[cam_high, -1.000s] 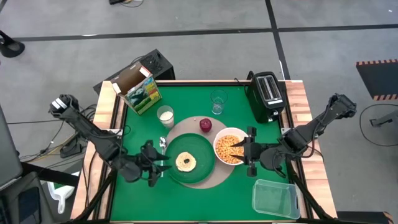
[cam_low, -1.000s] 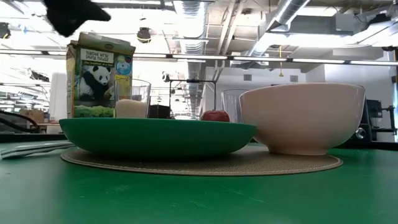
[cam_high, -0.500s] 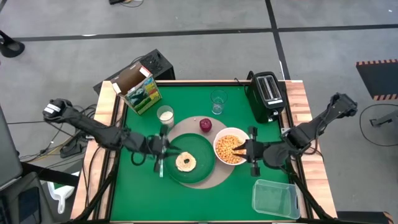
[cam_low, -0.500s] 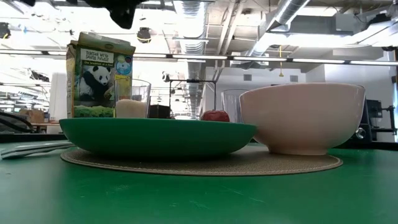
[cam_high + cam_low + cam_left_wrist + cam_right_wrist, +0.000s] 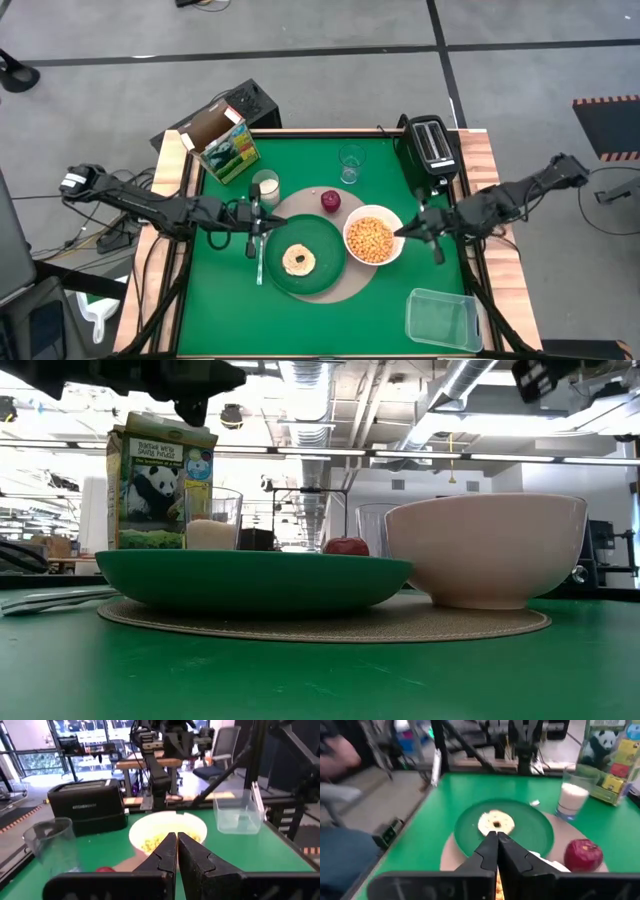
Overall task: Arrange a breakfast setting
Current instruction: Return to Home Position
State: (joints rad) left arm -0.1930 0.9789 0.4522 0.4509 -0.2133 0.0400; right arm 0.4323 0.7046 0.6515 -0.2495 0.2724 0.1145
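Observation:
The round tan mat [image 5: 335,283] carries the dark green plate [image 5: 322,268] with the round toast [image 5: 298,260], and the white bowl [image 5: 372,240] of cereal. The red fruit [image 5: 331,200] sits at the mat's far edge. The milk glass [image 5: 266,185] and the clear tumbler [image 5: 350,163] stand behind the mat. The silver spoon [image 5: 260,265] lies left of the plate. My left gripper [image 5: 270,219] hovers shut between milk glass and plate, pointing right. My right gripper [image 5: 402,233] hovers shut at the bowl's right rim, pointing left. Neither holds anything.
The green-and-yellow cereal box [image 5: 225,145] stands at the far left corner and the black toaster [image 5: 430,150] at the far right. A clear plastic container [image 5: 443,318] sits at the near right. Bare green table lies along the near edge.
Both grippers have shut on nothing. My left gripper has gone from beside the plate's near left toward the far edge, up to the milk glass, rolling as it went. My right gripper has drawn back from above the bowl toward the table's right edge.

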